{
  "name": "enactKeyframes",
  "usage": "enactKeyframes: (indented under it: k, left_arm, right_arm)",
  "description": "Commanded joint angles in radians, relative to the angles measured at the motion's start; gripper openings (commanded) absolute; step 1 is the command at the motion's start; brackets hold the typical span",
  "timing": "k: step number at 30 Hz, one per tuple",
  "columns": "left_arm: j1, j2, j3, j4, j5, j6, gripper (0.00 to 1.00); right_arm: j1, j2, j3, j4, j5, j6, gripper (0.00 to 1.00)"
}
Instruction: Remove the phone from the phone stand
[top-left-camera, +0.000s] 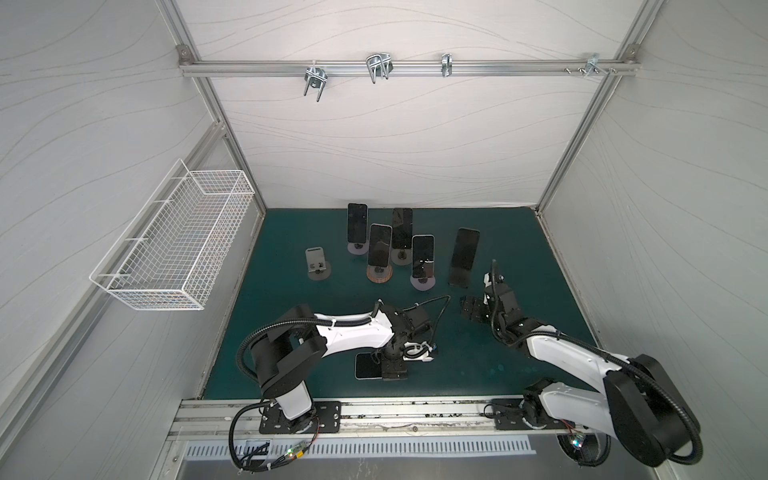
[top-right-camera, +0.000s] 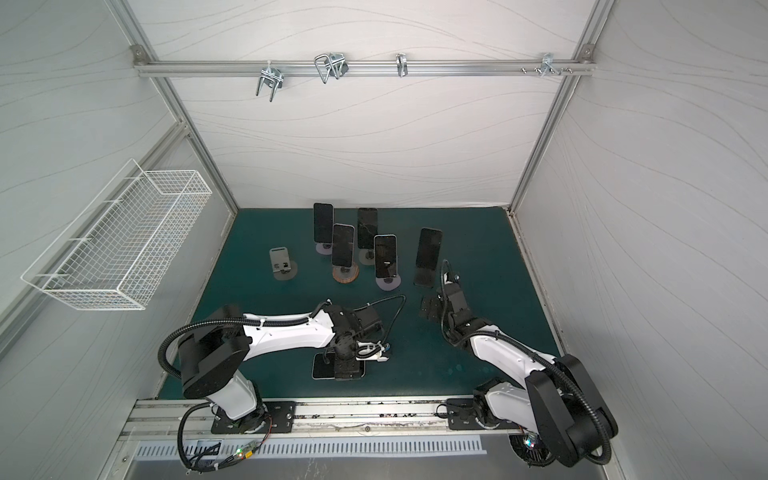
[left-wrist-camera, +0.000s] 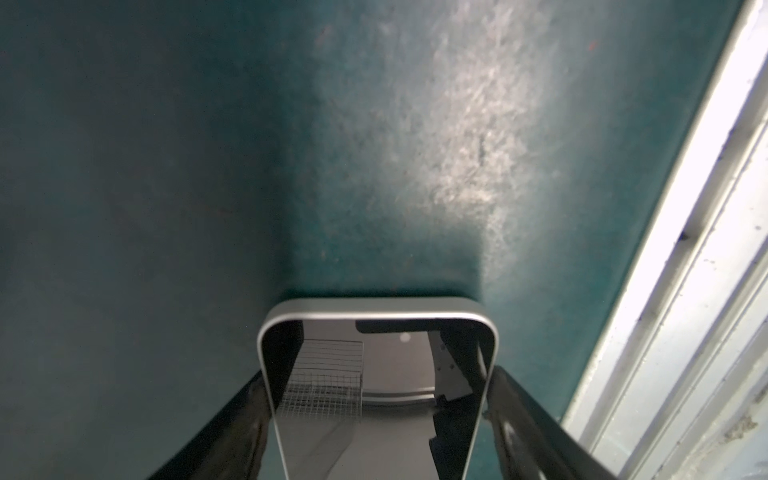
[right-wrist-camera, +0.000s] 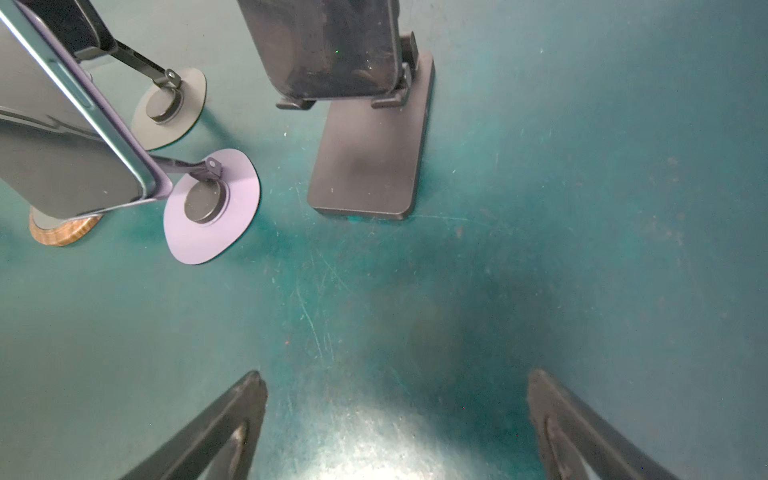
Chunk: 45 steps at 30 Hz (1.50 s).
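Lying flat on green mat (top-left-camera: 478, 365), phone (top-left-camera: 365, 366) sits between jaws of my left gripper (left-wrist-camera: 378, 372), well apart from bare stand (top-left-camera: 318, 266); pinch or gap, cannot tell. My right gripper (right-wrist-camera: 397, 378) hangs spread wide, empty.

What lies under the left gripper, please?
A phone lies flat, screen up, on the green mat, between the fingers of the left gripper. In both top views the gripper hides one end.
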Motion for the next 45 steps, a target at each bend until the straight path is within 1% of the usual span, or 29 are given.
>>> enactKeyframes:
  k: [1, 17, 24, 28, 33, 39, 42, 45]
  left_arm:
    - [-0.002, 0.035, -0.002, 0.038, 0.050, 0.036, 0.81]
    - [-0.002, -0.022, 0.021, -0.002, 0.111, 0.038, 0.81]
    - [-0.004, -0.027, 0.020, 0.008, 0.097, 0.039, 0.81]
    - [-0.003, -0.045, 0.037, 0.007, 0.069, 0.036, 0.81]
    - [-0.002, -0.063, 0.102, -0.067, 0.047, 0.032, 0.82]
    - [-0.002, -0.079, 0.241, -0.198, 0.115, -0.017, 0.82]
    - [0.004, -0.080, 0.313, -0.261, 0.168, -0.043, 0.82]
    - [0.059, -0.089, 0.385, -0.302, 0.265, -0.092, 0.82]
  right_arm:
    - [-0.007, 0.007, 0.022, 0.016, -0.008, -0.010, 0.99]
    - [-0.008, 0.027, 0.037, 0.009, -0.015, -0.011, 0.99]
    - [-0.008, 0.031, 0.040, 0.008, -0.018, -0.013, 0.99]
    - [-0.008, 0.032, 0.040, 0.008, -0.018, -0.013, 0.99]
    - [-0.008, 0.031, 0.040, 0.008, -0.019, -0.013, 0.99]
    - [-0.008, 0.026, 0.036, 0.009, -0.017, -0.011, 0.99]
    - [-0.008, 0.022, 0.034, 0.011, -0.016, -0.011, 0.99]
    - [-0.008, 0.011, 0.026, 0.014, -0.014, -0.010, 0.99]
